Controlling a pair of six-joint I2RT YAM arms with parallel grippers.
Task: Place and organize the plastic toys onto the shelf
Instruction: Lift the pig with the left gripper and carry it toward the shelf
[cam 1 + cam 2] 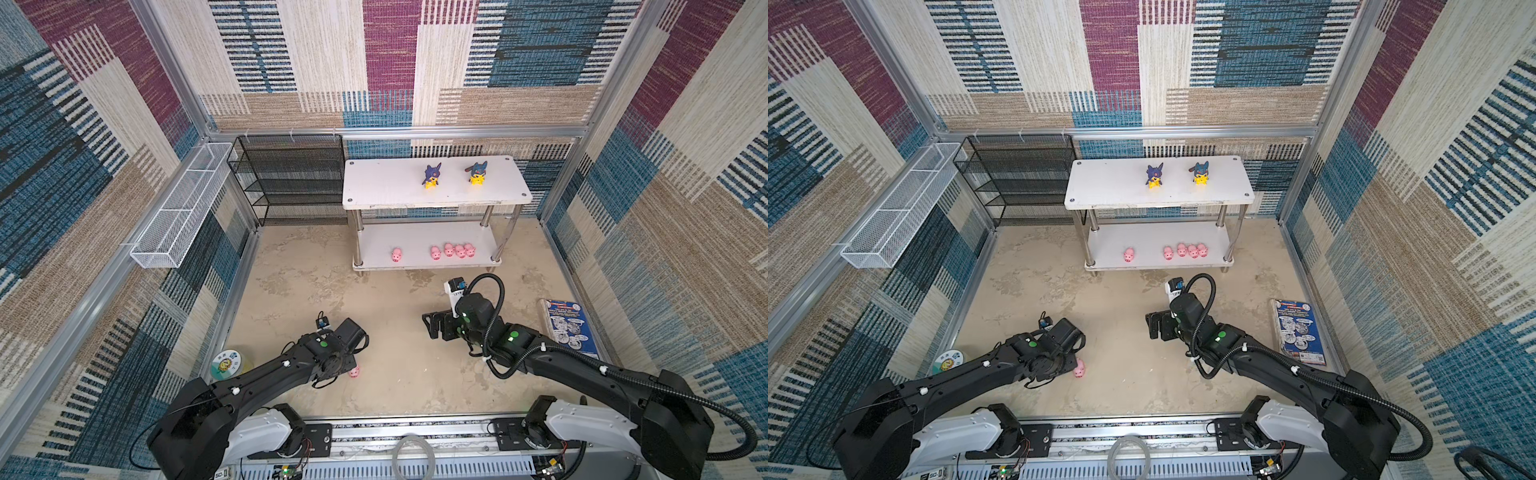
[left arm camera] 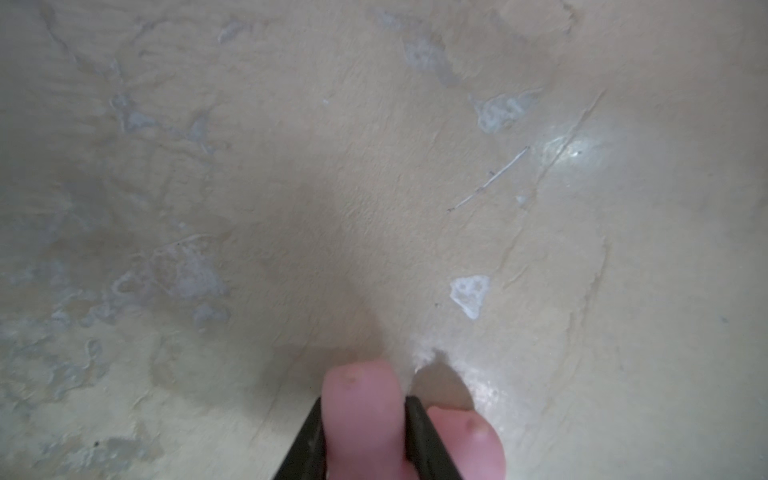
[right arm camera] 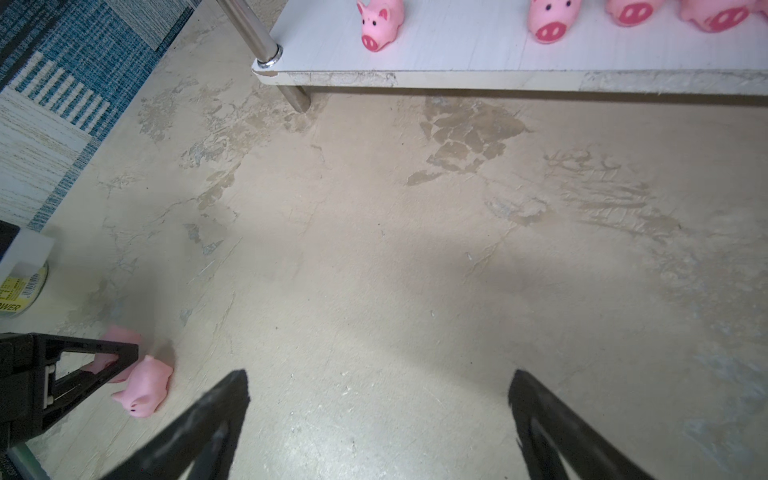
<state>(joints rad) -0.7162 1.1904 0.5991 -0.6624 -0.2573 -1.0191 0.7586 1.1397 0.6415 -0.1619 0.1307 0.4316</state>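
Observation:
In the left wrist view my left gripper (image 2: 365, 400) is shut on a pink pig (image 2: 361, 424) on the floor, with a black finger (image 2: 419, 428) pressed to each side. A second pig (image 2: 467, 440) lies just outside one finger. In both top views one pig (image 1: 354, 372) (image 1: 1079, 368) peeks out by the left wrist; the jaws are hidden there. My right gripper (image 3: 378, 399) (image 1: 430, 326) hovers open and empty over bare floor. The white shelf (image 1: 386, 187) holds two yellow hooded figurines (image 1: 431, 176) (image 1: 476, 173) on top and several pigs (image 1: 449, 250) on its lower tier.
A green-lidded jar (image 1: 226, 365) stands left of the left arm. The black mesh rack (image 1: 291, 178) is at the back left, beside the white wire basket (image 1: 178, 216) on the left wall. A blue printed packet (image 1: 569, 328) lies at the right wall.

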